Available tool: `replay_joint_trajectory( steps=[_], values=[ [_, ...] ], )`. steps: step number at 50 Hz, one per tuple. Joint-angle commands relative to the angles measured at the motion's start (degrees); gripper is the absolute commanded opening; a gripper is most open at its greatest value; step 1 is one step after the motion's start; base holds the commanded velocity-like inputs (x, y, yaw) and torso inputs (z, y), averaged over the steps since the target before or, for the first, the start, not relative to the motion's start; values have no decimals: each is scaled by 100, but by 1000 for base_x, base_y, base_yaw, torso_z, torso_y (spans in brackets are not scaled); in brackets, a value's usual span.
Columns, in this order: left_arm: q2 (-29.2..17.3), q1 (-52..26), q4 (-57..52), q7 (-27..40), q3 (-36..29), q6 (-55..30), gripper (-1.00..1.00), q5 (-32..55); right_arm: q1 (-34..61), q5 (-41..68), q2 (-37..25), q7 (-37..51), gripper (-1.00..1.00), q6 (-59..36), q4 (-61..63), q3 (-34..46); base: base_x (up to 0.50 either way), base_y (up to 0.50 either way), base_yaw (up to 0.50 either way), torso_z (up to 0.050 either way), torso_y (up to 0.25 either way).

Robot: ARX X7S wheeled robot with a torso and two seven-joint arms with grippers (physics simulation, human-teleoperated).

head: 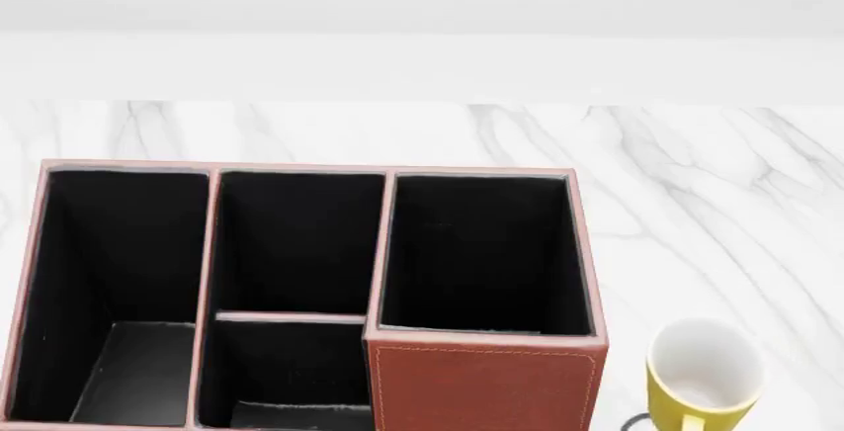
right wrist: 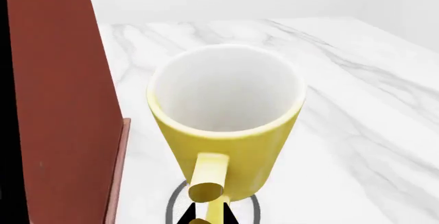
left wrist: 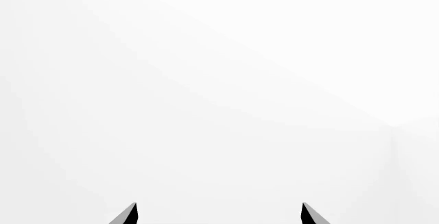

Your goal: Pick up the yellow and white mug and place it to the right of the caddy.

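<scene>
- The yellow and white mug point(head: 703, 372) is held tilted above the marble surface point(head: 686, 184), just to the right of the caddy point(head: 481, 387) and near the head view's lower edge.
- Its handle point(right wrist: 207, 176) points toward the right tool point(right wrist: 209, 216), whose dark tips sit close together at the handle, pinching it.
- The left tool point(left wrist: 218, 215) shows two spread tips against a blank white background, holding nothing.
- The caddy's black compartments are open upward.
</scene>
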State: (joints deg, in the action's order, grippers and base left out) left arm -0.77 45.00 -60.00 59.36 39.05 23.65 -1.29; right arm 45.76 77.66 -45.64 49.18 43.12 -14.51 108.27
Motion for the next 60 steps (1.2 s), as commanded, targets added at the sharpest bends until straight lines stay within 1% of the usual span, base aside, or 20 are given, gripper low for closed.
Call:
replay_joint_trajectory(
  steps=[1,11,33,60],
  values=[
    [76,-1,0,-314,37,13,100,125,11,-38,277,-398,-100,15,-818,-207,0,0,0,0,10],
    [76,-1,0,-303,25,16,100,108,24,58,401,-555,-100,-73,-1024,-283,0,0,0,0,0],
    [76,-1,0,-301,12,14,100,80,-291,399,737,-1001,-100,-142,-1699,-475,0,0,0,0,0],
    [76,-1,0,-310,-6,14,100,71,-541,648,1006,-1400,-100,-197,-2202,-689,0,0,0,1,0]
  ],
)
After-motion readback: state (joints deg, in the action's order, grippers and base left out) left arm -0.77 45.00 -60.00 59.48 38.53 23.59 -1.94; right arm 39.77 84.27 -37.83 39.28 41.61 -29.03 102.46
